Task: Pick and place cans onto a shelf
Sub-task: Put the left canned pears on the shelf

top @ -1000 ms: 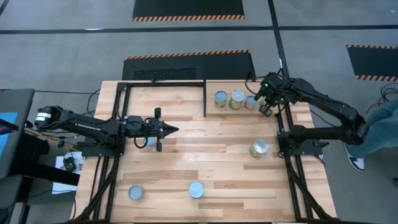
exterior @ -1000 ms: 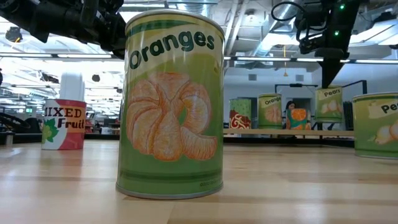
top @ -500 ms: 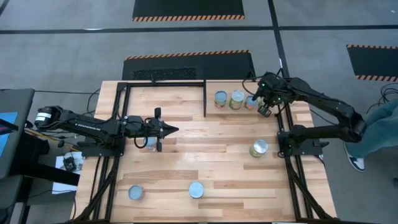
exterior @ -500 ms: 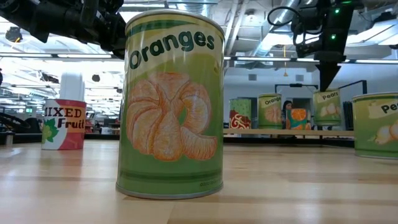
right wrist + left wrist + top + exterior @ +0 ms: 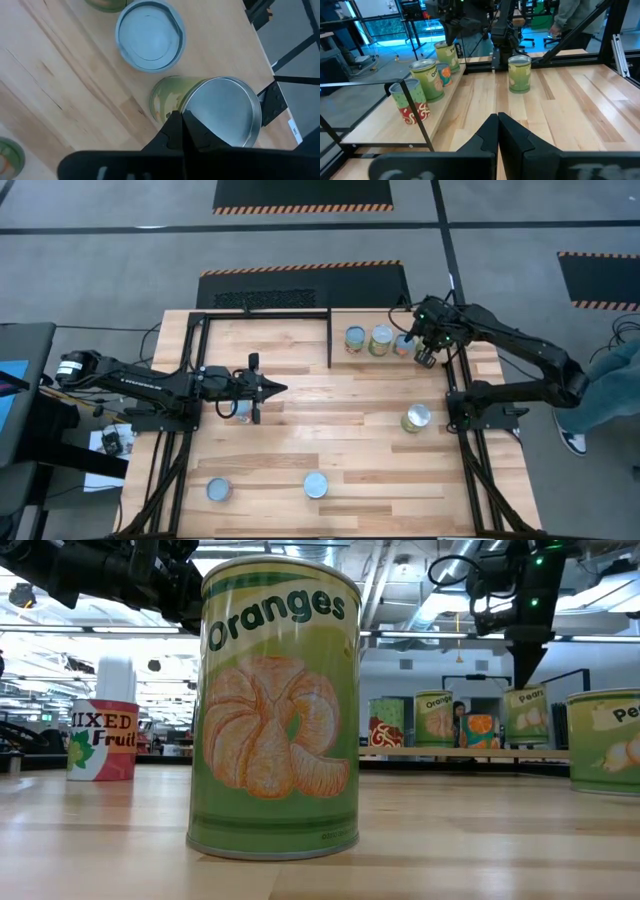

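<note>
The right gripper (image 5: 424, 356), jaws pinched together on nothing, hangs over the cans (image 5: 381, 340) on the shelf (image 5: 440, 385).

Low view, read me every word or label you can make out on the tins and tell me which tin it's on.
"Oranges": tall green can with orange segments, nearest the camera.
"MIXED Fruit", first letter partly cut off: red and white can at far left.
"Pears": small green can under the right gripper.
"Pe", rest cut off: green can at the right edge.
Distant green can with an orange picture: lettering too small to read.
Red-patterned can: no readable text.
</note>
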